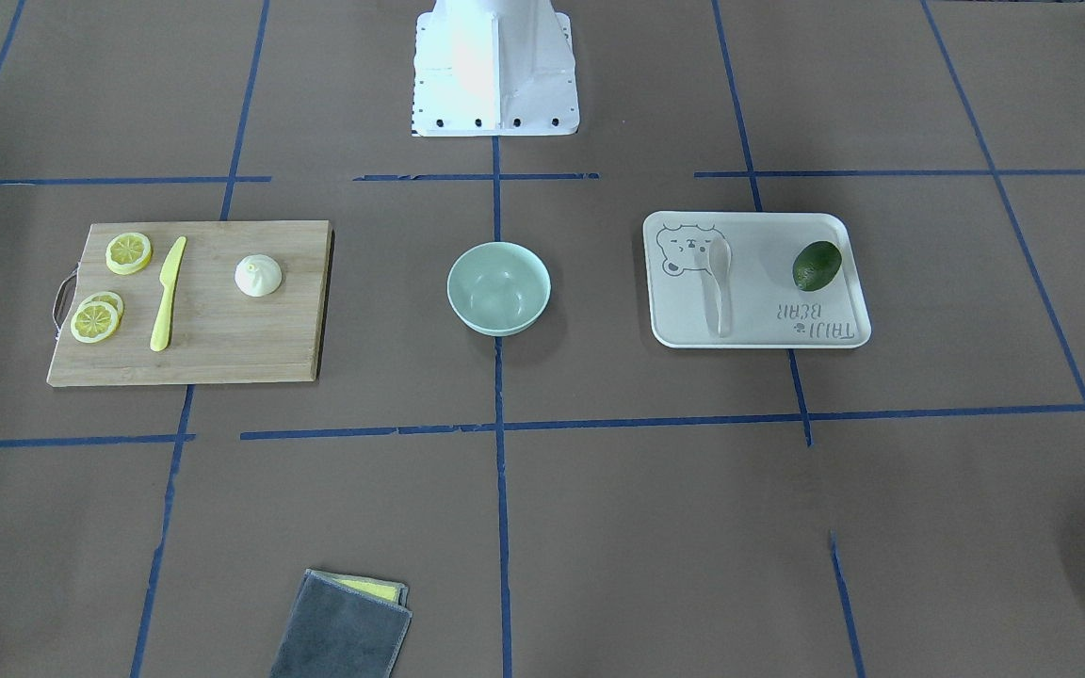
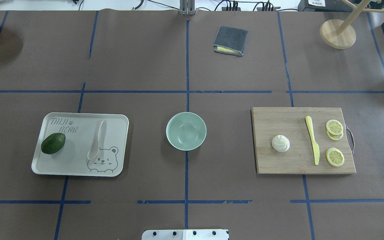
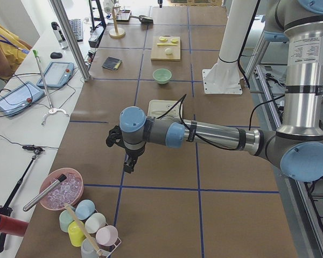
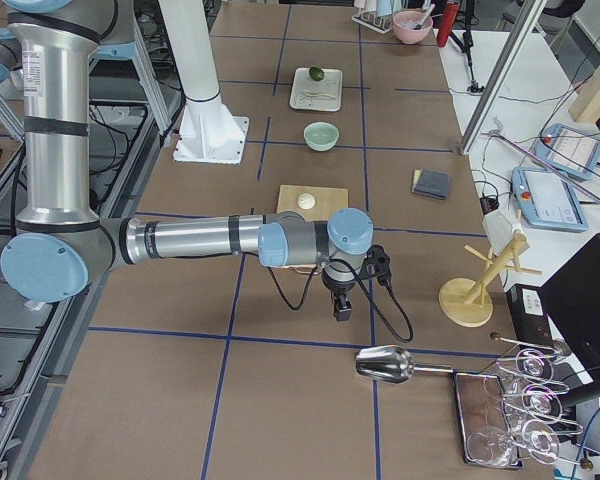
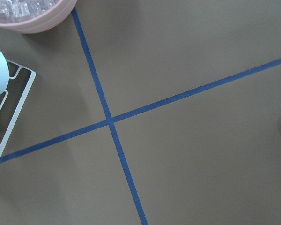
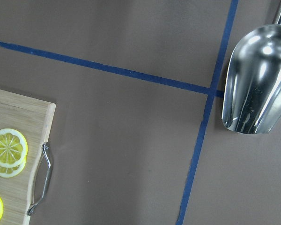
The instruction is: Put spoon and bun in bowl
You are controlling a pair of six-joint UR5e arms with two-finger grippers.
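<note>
While overhead shows bun (image 2: 280,143), right side view adds right arm (image 4: 200,238)

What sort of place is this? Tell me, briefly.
Probably a robotics lab rig: a brown paper-covered table gridded with blue tape, two grey-and-blue jointed robot arms, and operators' touchscreen tablets alongside.
</note>
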